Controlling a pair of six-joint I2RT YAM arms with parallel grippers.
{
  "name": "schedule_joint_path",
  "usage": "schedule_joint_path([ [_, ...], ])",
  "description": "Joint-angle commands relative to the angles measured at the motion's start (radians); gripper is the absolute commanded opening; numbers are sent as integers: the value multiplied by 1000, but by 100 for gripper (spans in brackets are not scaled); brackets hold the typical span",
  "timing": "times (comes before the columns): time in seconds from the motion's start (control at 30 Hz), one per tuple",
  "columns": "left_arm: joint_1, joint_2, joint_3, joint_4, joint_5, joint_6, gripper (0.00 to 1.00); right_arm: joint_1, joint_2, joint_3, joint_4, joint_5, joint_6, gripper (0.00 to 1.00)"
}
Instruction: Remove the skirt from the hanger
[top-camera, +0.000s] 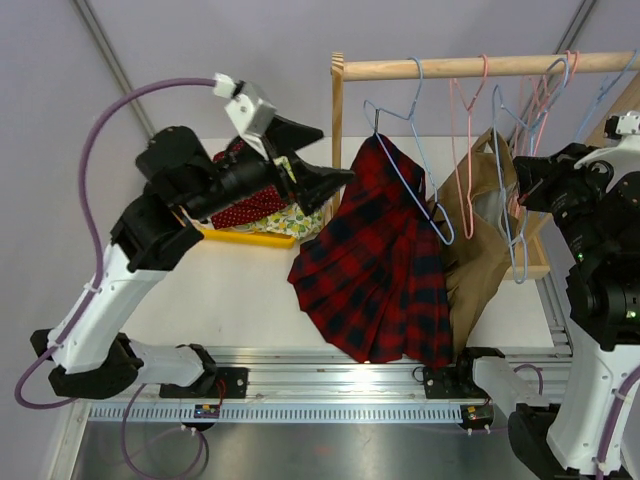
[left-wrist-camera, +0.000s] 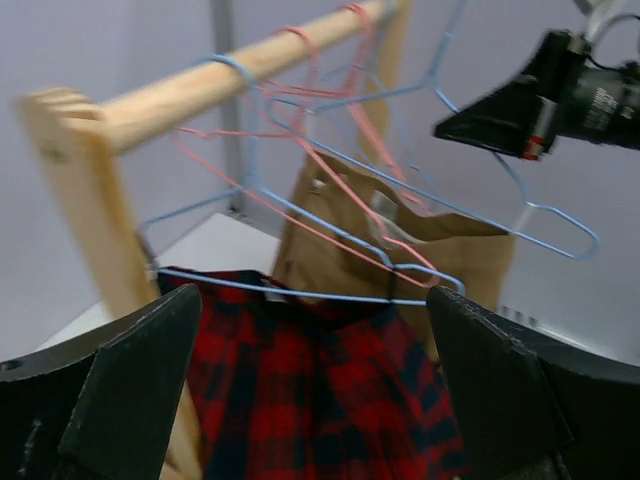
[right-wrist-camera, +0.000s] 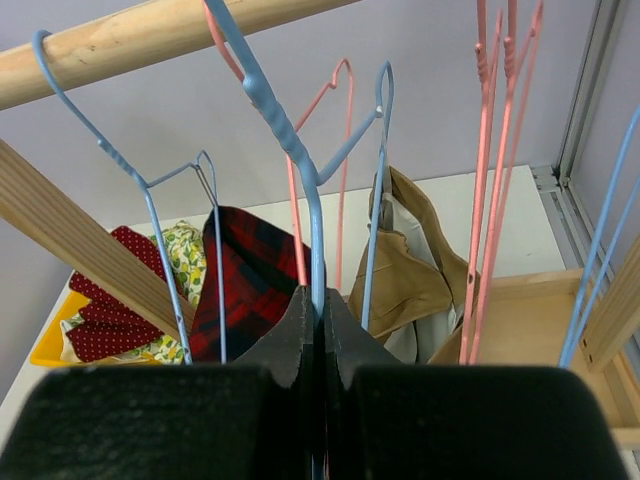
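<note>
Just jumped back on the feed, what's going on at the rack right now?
The skirt hangs on its pale-blue hanger from the wooden rail. The left gripper is open, its fingers still short of the skirt's waist. The right gripper is shut on the wire of another blue hanger further along the rail. The skirt is not yet off.

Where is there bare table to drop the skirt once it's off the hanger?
The white table is bare between the left arm, the yellow tray and the skirt. Crowded under the rail, where the tan garment, pink hangers and the right gripper clamping a blue hanger bunch.
</note>
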Motion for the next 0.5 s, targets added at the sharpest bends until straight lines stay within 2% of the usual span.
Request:
schedule_joint_path([
  [0.0,-116,63,-81,114,78,-14,99,-4,-25,-13,104,3,17,0],
  [0.2,-437,241,-66,164,-109,1,99,-4,-76,-44,110,-36,60,0],
  [0.3,-526,326,-26,200,-155,-8,99,-4,-95,-35,101,-55,76,0],
  [0.47,-592,419,25,238,-189,-17,99,-4,-132,-30,89,-86,103,0],
])
